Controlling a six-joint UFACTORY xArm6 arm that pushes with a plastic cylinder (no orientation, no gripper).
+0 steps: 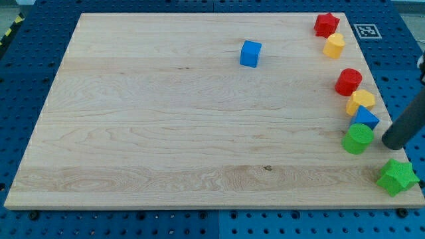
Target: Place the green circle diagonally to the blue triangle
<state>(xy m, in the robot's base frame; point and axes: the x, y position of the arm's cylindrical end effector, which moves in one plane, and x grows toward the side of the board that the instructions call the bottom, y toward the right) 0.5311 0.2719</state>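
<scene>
The green circle lies near the board's right edge, touching the blue triangle just above it. My tip is the lower end of the dark rod coming in from the view's right. It sits just right of the green circle, with a small gap, and below right of the blue triangle.
A yellow block and a red circle stack up the right edge above the triangle. A red star and a yellow block sit at the top right. A blue cube lies top centre. A green star sits at the bottom right corner.
</scene>
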